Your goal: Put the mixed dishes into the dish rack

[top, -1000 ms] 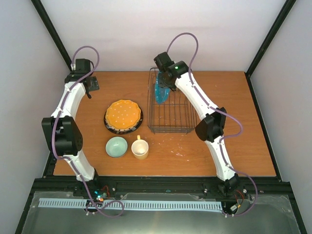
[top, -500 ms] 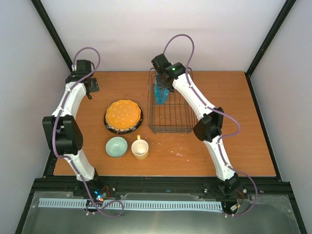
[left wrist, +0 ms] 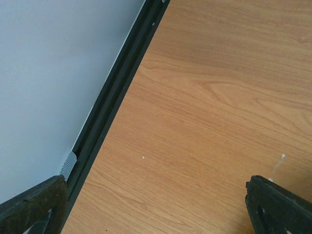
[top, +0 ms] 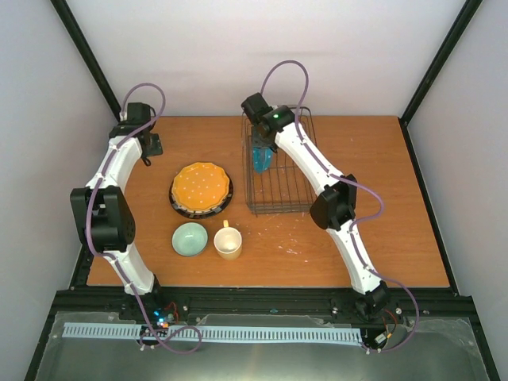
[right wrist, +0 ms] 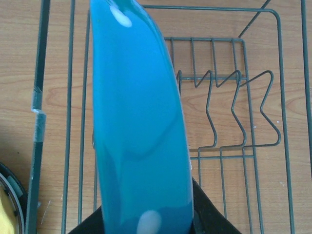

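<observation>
The right gripper (top: pixel 261 146) pinches the teal plate (right wrist: pixel 141 126) by its near rim, one dark finger (right wrist: pixel 207 217) showing on each side of it, so the jaws stand narrow with the plate between them. The plate stands on edge and stretches straight away from the fingertips, inside the left part of the dish rack (top: pixel 282 194). Whether its lower rim touches the rack floor I cannot tell. Just to the right of the fingers, the rack's zigzag divider wires (right wrist: pixel 229 97) stand bare. To their left, beyond the rack's side wall, the edge of the yellow plate (top: pixel 201 186) shows; it lies on top of a dark-rimmed plate on the table (top: pixel 381 206), apart from the rack. The green bowl (top: pixel 190 238) and the mug (top: pixel 228 241) sit side by side on the near side of that pile, well apart from both grippers.

The left gripper (top: pixel 148 144) hangs over the far left corner of the table with its fingers (left wrist: pixel 34 207) spread wide. Only bare wood lies between them, and the black frame rail (left wrist: pixel 117 97) runs just past the left one.
</observation>
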{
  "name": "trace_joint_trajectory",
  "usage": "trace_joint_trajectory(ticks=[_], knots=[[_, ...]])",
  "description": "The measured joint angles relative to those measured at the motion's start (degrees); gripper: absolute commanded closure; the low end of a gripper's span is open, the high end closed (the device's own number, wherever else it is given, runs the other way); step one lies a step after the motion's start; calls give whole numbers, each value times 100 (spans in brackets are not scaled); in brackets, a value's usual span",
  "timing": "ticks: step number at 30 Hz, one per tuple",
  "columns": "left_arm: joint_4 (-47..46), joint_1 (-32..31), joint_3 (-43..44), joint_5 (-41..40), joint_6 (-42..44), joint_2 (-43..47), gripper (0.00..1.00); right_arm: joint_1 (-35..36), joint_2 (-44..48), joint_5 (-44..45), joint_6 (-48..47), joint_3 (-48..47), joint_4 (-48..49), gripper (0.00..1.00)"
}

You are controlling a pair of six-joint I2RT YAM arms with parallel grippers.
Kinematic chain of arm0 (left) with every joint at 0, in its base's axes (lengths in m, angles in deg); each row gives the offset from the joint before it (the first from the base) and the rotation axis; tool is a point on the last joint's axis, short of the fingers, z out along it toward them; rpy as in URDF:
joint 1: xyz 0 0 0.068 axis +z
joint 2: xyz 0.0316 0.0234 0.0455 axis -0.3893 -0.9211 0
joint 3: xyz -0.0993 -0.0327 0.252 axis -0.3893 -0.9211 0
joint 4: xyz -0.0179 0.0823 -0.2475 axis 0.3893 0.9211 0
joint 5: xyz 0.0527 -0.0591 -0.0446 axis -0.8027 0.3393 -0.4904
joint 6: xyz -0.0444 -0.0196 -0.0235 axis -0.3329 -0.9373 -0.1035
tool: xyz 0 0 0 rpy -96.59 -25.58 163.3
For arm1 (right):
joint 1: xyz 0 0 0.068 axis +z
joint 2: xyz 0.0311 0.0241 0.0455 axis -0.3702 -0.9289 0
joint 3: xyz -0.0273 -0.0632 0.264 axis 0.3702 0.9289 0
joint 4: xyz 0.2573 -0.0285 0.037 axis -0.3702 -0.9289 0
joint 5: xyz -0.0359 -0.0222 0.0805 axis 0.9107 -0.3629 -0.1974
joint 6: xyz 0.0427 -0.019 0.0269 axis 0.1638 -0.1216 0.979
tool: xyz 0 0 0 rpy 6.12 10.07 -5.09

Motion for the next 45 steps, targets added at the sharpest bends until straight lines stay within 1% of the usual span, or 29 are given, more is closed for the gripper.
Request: trace_joint_trajectory(ticks=[4,6,9,15,19,22,25,29,36,39,41,43,45], knots=[[2,0,-105,2,0,0,0,50,-7,101,31,-76,-61,96],[0,0,-131,2,0,2,0,59,-11,96,31,-76,-61,84],[-9,0,-136,4,0,2,0,61,-9,85,24,-76,-48,80],[-39,0,-319,48,2,63,0,61,-28,-76,26,-76,120,61],[-57,0,-409,151,2,98,0,61,-101,-208,-4,-76,275,50],[-70,0,-411,184,2,109,0,59,-140,-271,-7,-74,334,47],[-103,0,-411,229,2,109,0,59,-144,-284,-26,-74,389,42],[-153,0,-422,459,11,111,0,59,-144,-238,-46,-74,481,40],[-280,13,-664,1523,142,238,1,59,76,50,-79,216,815,39],[-299,20,-754,1906,205,293,5,59,177,144,-94,225,903,38],[-295,31,-765,2074,227,304,11,59,249,229,-101,225,911,38],[-289,39,-772,2258,264,304,20,57,330,365,-98,227,903,38],[-256,44,-807,2494,334,304,37,26,474,557,-81,304,890,37]])
